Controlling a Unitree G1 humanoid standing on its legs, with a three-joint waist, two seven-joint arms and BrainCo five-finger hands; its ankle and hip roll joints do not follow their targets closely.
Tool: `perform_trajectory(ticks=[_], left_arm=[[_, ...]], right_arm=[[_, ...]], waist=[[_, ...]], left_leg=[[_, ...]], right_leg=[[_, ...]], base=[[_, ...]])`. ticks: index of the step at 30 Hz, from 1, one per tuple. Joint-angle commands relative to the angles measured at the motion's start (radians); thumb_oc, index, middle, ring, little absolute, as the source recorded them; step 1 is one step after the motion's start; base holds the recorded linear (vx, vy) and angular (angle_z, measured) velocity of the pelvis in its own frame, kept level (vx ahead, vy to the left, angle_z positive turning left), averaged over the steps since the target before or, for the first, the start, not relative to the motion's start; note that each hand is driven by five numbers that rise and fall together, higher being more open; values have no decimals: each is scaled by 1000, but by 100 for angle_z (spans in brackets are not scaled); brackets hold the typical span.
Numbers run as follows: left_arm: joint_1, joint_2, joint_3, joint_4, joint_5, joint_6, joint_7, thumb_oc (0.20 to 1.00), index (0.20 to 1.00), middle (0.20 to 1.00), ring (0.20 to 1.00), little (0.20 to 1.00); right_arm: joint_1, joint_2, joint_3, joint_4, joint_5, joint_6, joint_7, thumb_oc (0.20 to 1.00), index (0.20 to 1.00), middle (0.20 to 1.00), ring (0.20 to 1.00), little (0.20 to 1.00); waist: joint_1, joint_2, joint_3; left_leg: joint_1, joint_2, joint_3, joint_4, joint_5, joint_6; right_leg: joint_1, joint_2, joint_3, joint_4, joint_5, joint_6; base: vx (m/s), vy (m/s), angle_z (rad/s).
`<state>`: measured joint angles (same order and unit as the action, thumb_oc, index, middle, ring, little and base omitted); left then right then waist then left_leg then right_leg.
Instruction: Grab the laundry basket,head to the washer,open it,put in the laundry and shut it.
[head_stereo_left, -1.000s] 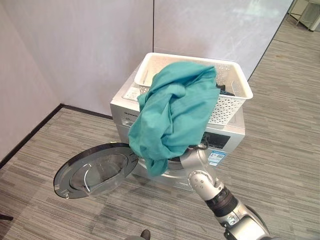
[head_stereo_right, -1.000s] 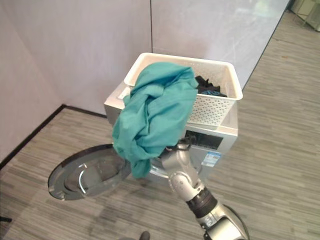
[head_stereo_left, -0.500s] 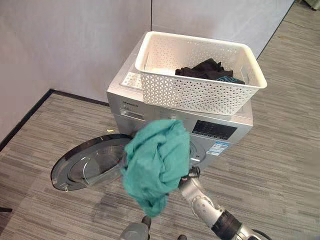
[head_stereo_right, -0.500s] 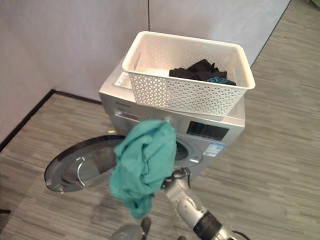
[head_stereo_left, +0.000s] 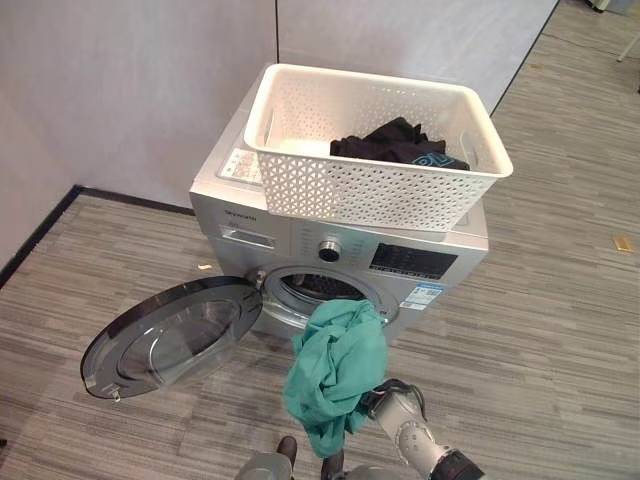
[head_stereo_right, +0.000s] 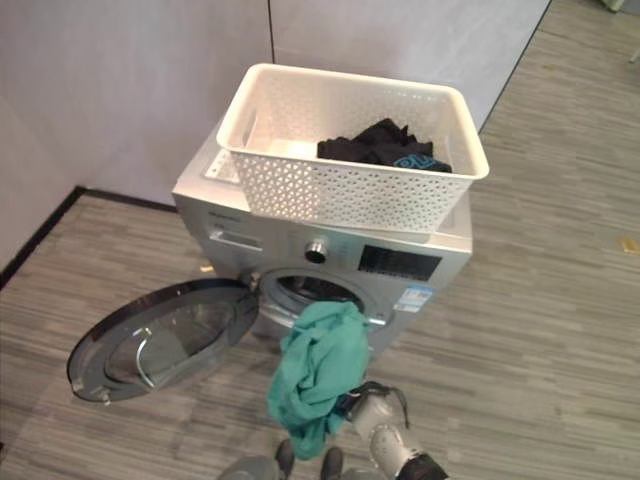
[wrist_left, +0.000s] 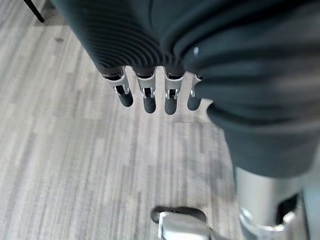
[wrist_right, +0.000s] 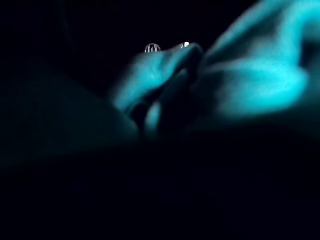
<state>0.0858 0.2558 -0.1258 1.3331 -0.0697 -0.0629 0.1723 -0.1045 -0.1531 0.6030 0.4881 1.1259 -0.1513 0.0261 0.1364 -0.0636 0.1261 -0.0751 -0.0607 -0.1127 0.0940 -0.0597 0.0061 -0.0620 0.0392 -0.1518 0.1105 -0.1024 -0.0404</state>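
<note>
**Teal garment held low before the open washer**

Teal cloth (head_stereo_left: 335, 375) hangs bunched from the robot's right hand (head_stereo_left: 385, 400), whose fingers are buried in the fabric, closed on it. The bundle hangs just below the drum opening (head_stereo_left: 325, 290) of the silver washing machine (head_stereo_left: 440, 265), whose round door (head_stereo_left: 165, 335) lies swung open. On top sits the white laundry basket (head_stereo_left: 375, 190), with dark clothes (head_stereo_left: 395, 145) inside. The left hand (wrist_left: 150, 97) hangs over the floor, fingers straight.

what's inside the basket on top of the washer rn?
The white basket holds a dark garment with a bit of blue print, bunched at its far right end. The rest of the floor shows bare; anything under the dark pile is covered.
</note>
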Motion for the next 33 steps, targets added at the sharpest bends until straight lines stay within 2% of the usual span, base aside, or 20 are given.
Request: perform_trajectory(ticks=[1, 2, 3, 4, 5, 6, 7, 9, 10, 12, 18, 22, 28, 33], left_arm=[[-37, -11, -13, 28, -63, -9, 16, 1000, 1000, 1000, 1000, 1000], [-49, -14, -11, 27, -81, -10, 19, 1000, 1000, 1000, 1000, 1000], [-67, -15, -15, 22, -98, -8, 29, 1000, 1000, 1000, 1000, 1000], [-86, -18, -25, 19, -103, -6, 32, 1000, 1000, 1000, 1000, 1000], [-104, -22, -32, 16, -102, -3, 31, 1000, 1000, 1000, 1000, 1000], [-104, -22, -32, 16, -102, -3, 31, 1000, 1000, 1000, 1000, 1000], [-123, -5, -43, 8, -98, -7, 45, 1000, 1000, 1000, 1000, 1000], [-136, 19, -47, 12, -105, -9, 50, 1000, 1000, 1000, 1000, 1000], [-133, 27, -40, 17, -106, -9, 49, 1000, 1000, 1000, 1000, 1000], [-124, 35, -28, 24, -104, -6, 59, 1000, 1000, 1000, 1000, 1000], [-139, 21, -48, -1, -149, -24, 61, 1000, 1000, 1000, 1000, 1000], [-145, 22, -74, -67, -195, -57, 92, 1000, 1000, 1000, 1000, 1000], [-125, 15, -96, -119, -246, -68, 100, 1000, 1000, 1000, 1000, 1000], [-115, 12, -110, -120, -257, -68, 106, 1000, 1000, 1000, 1000, 1000]], right_arm=[[-46, 14, -21, -89, -5, -45, 9, 200, 200, 200, 200, 200], [-48, 11, -21, -85, -3, -46, 8, 200, 200, 200, 200, 200], [-55, 6, -22, -83, -11, -50, -4, 200, 200, 200, 200, 200], [-61, 1, -32, -80, -12, -56, -17, 200, 200, 200, 200, 200], [-64, 0, -38, -77, -9, -57, -26, 200, 200, 200, 200, 200], [-64, 0, -38, -77, -9, -57, -26, 200, 200, 200, 200, 200], [-84, 15, -35, -61, -8, -68, -36, 200, 200, 200, 200, 200], [-105, 28, -34, -39, -9, -74, -40, 200, 200, 200, 200, 200], [-110, 37, -37, -34, -13, -72, -40, 200, 200, 200, 200, 200], [-107, 53, -43, -7, -18, -69, -52, 200, 200, 200, 200, 200], [-132, 84, -70, 38, 9, -78, -69, 200, 200, 200, 200, 200], [-222, 71, -83, 78, -10, -94, -99, 200, 200, 200, 200, 200], [-313, 75, -153, 137, -17, -121, -152, 200, 200, 200, 200, 200], [-387, 88, -202, 177, -13, -152, -192, 200, 200, 200, 200, 200]], waist=[[-20, -1, 31], [-23, 4, 44], [-27, 7, 55], [-36, 10, 64], [-42, 10, 71], [-42, 10, 71], [-13, 10, 93], [-7, 14, 98], [3, 11, 104], [-3, 24, 89], [18, 33, 127], [38, 46, 205], [61, 58, 272], [76, 67, 308]], left_leg=[[-95, -18, -35, 269, -26, -40], [-121, -20, -40, 309, -12, -50], [-146, -4, -26, 324, 12, -58], [-176, 33, 11, 301, 39, -65], [-205, 68, 55, 255, 41, -63], [-205, 68, 56, 255, 41, -63], [-247, 109, 8, 137, 112, -77], [-268, 138, -39, 63, 147, -87], [-260, 137, -83, 76, 147, -91], [-220, 146, -74, 65, 132, -88], [-261, 97, -50, 160, 86, -74], [-344, 82, -16, 284, 17, -46], [-449, 62, -17, 465, -73, -10], [-521, 46, -32, 544, -104, 7]], right_leg=[[12, -42, 12, -38, 29, 78], [12, -44, -1, -32, 25, 73], [11, -45, -18, -22, 16, 68], [12, -51, -38, -21, 10, 66], [14, -59, -55, -21, 3, 68], [14, -59, -55, -21, 3, 68], [21, -50, -39, -6, -10, 77], [20, -36, -20, 26, -35, 84], [20, -34, 6, 49, -46, 89], [2, -36, 25, 84, -57, 103], [-27, -82, 52, 91, -42, 115], [-145, -108, 102, 157, -28, 129], [-260, -116, 97, 325, -79, 128], [-321, -119, 76, 395, -108, 122]], base=[[-75, -156, 63], [-74, -96, 84], [-90, -67, 77], [-86, -30, 29], [-65, 8, 27], [10, 47, 47], [56, 59, 65], [90, 96, 22], [102, 150, -43], [84, 201, -75], [-22, 177, -43], [-160, 241, -26], [-48, 97, -15], [-32, 12, 13]])
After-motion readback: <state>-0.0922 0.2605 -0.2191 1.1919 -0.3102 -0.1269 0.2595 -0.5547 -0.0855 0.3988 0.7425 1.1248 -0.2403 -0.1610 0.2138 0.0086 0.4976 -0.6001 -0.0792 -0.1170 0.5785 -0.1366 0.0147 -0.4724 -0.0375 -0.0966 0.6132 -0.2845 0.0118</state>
